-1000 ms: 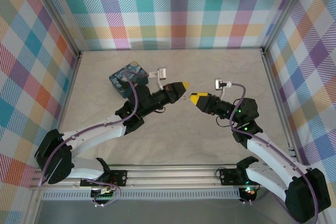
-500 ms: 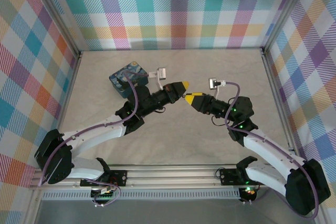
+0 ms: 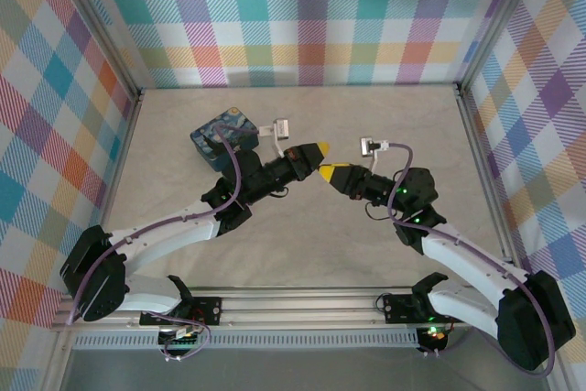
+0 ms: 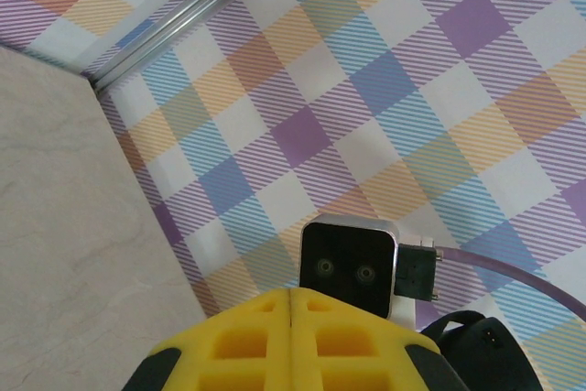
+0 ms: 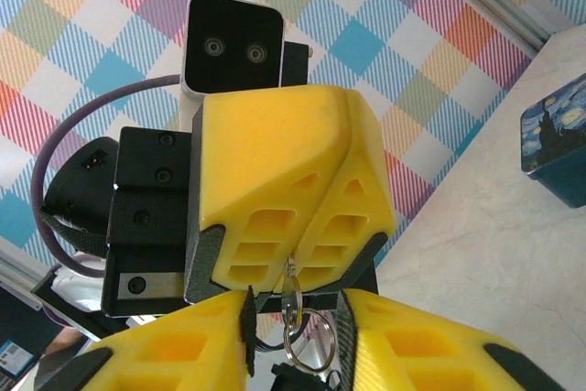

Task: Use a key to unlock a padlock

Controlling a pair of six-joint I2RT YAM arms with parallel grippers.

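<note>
Since a second ago the right pincer (image 3: 330, 172) has slid toward 10 o'clock. Its yellow tip now sits just beside the left pincer (image 3: 318, 150), at its 4 o'clock, where before the two were clearly apart. The left arm and the tin (image 3: 222, 137) have not moved.

The left pincer's ribbed yellow fingers are pressed together on a thin silvery piece (image 5: 291, 287), from which a wire ring (image 5: 302, 336) hangs. I cannot tell whether that piece is the key or the padlock's shackle. The right pincer's fingers stand spread either side of the ring, with a gap on each side.

The tin is rectangular and dark blue with a painted yellow-starred sky. It lies flat at 9 o'clock from the left pincer. The tabletop (image 3: 302, 244) is pale beige with faint marbling. Pastel plaid walls (image 3: 302, 16) enclose it on three sides, joined by metal rails.
</note>
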